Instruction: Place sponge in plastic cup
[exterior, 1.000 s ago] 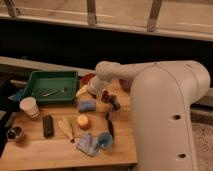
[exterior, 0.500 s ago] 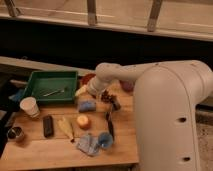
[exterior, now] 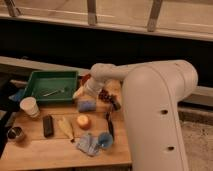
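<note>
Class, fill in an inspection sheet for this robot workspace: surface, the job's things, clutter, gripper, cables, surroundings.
Surface: wooden table, crowded with small items.
Job's things: sponge lies on the table, not in the cup; plastic cup sits near the front edge, beside a grey-blue rag.
Clutter: green tray at the back left; white paper cup; metal cup; black bar; orange fruit.
Gripper: gripper is open and holds nothing, just behind the sponge; contact cannot be told.
Cables: nothing seen.
Surroundings: railing posts behind the table; speckled floor at the right.
</note>
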### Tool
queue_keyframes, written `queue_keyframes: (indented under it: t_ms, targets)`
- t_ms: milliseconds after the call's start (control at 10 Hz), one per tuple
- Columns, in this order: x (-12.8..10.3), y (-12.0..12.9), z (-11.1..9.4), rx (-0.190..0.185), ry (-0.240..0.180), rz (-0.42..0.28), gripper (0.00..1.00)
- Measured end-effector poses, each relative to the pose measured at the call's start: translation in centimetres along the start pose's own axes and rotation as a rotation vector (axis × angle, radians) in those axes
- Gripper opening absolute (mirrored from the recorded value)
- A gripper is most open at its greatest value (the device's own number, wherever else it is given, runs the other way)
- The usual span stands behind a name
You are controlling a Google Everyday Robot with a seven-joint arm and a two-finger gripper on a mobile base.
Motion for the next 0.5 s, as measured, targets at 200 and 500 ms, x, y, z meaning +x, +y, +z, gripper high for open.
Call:
queue_keyframes:
  t_ms: [200, 500]
  targets:
    - [-0.1, -1.7, 0.5, 0.03, 0.017, 0.02, 0.8]
    - [-0.2, -3.5, 1.3, 0.056, 0.037, 0.044, 0.8]
